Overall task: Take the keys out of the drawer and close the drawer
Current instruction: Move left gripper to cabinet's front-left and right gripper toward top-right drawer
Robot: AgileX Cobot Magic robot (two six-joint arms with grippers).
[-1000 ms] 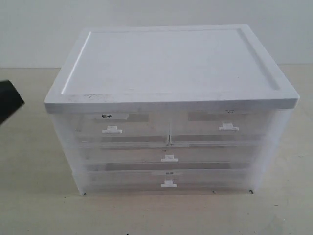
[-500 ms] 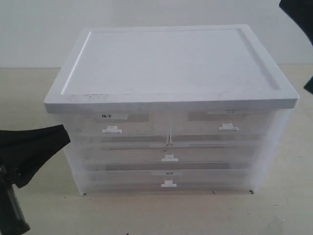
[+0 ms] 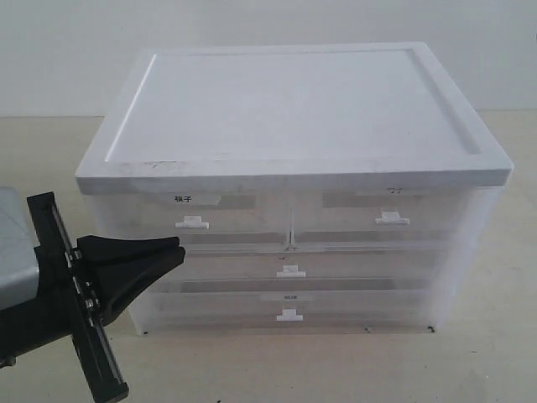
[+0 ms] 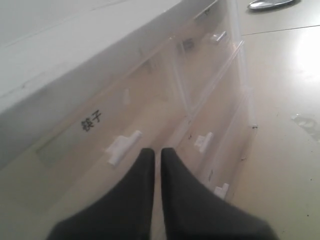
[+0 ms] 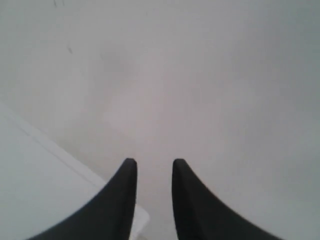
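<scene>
The left pincer [image 3: 172, 248], fingers pressed almost together with only a hairline gap and nothing between them, hangs low over the desk [image 3: 252, 369] at the front of the cabinet [image 3: 285, 109]. Just ahead of its tips and slightly higher sits the tab handle [image 4: 123, 146] of the half-width drawer marked with bold black characters [image 3: 210, 211], which is not the one wanted. Farther along the same row, past the centre divider, is the drawer [image 3: 352, 214] with the faint mark on its grey strip. It is flush with the front and shut, and its small tab [image 3: 392, 218] is well apart from the tips. The keys cannot be seen; I judge they lie inside, hidden by the cloudy plastic. The right pincer [image 5: 154, 162], fingers parted and empty, looks past the cabinet's lid toward the wall, outside the exterior view. The task stands at the approach. The next move calls for a pincer to reach that far tab, pinch or hook it, and pull straight out.
</scene>
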